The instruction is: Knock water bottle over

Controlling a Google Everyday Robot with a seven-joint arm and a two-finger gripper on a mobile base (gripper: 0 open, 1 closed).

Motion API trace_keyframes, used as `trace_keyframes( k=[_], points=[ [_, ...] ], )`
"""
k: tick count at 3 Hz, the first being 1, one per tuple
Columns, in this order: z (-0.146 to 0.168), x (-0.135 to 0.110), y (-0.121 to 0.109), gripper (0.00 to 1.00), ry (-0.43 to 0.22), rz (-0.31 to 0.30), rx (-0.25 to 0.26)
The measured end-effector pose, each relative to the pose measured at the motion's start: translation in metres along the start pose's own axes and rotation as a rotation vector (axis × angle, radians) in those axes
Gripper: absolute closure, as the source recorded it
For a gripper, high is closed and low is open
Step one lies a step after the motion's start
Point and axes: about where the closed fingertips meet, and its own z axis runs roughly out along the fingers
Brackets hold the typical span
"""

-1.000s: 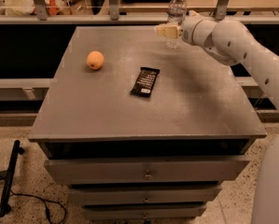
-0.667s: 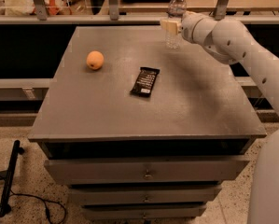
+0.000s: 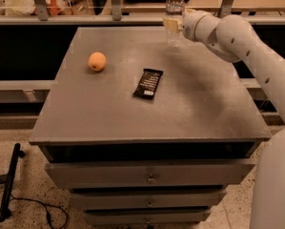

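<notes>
The water bottle (image 3: 174,6) stands upright near the far edge of the grey table (image 3: 108,113), clear with a white cap. My gripper (image 3: 172,24) is at the end of the white arm that reaches in from the right. It sits right in front of the bottle's middle and covers part of its body. An orange fruit (image 3: 97,61) lies on the table's left side, well apart from the gripper.
A dark snack bar (image 3: 148,83) lies in the middle of the table. Drawers (image 3: 149,175) sit below the tabletop. A rail and shelving run behind the far edge. A black pole and cable (image 3: 8,185) lie on the floor at left.
The gripper has moved slightly farther back, from just in front of the bottle to directly against it. The bottle still stands upright.
</notes>
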Motion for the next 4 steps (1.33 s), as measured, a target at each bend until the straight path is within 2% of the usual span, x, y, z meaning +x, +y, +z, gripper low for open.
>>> trace_keyframes(
  k=[1, 2, 3, 4],
  points=[
    [-0.015, -0.018, 0.027, 1.0, 0.069, -0.109, -0.096],
    [-0.058, -0.037, 0.051, 1.0, 0.217, -0.319, -0.196],
    [-0.099, -0.041, 0.072, 1.0, 0.369, -0.471, -0.285],
    [-0.121, -0.038, 0.085, 1.0, 0.51, -0.625, -0.367]
  ],
)
